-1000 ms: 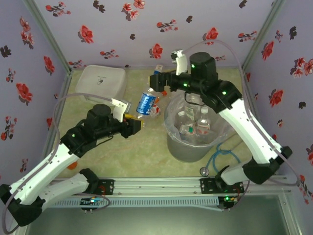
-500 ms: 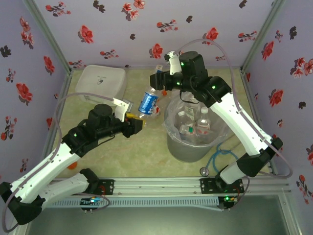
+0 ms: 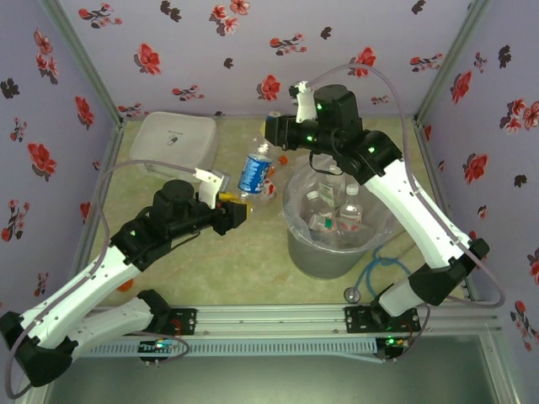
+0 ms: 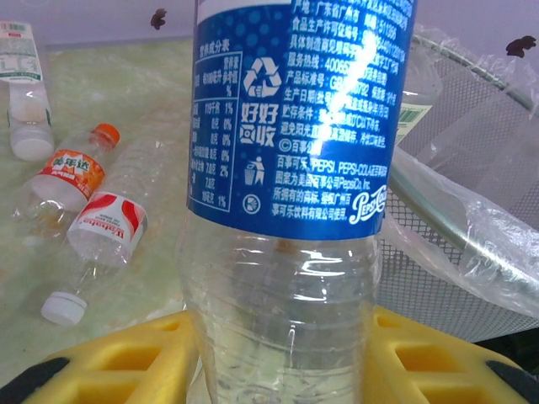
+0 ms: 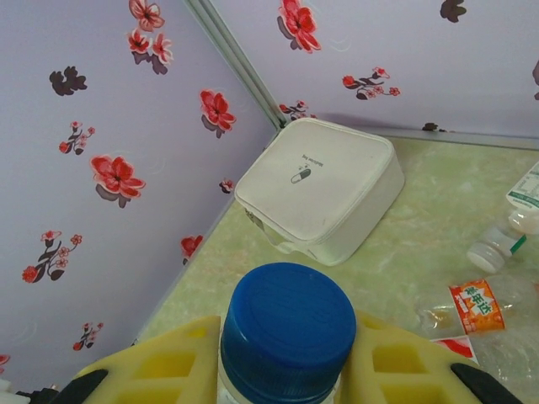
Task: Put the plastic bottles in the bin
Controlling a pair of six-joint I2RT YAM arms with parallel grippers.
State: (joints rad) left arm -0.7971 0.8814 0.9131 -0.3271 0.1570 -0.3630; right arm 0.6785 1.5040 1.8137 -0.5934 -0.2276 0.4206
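left gripper (image 4: 282, 358) is clamped on the clear lower end of the blue-label bottle (image 4: 286, 126), right gripper (image 5: 286, 341) pinched tight on its blue cap (image 5: 286, 320), so both hold it up off the table (image 3: 236, 252) just left of the bin (image 3: 324, 257). few bottles (image 3: 337, 217) already in there, more loose bottles (image 4: 97, 227) lying on the table by its far-left side

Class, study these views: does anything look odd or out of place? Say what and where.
Yes. The blue-label bottle hangs tilted beside the bin, gripped at both ends: left gripper at its base, right gripper on its cap. Meanwhile other bottles lie on their sides on the table.
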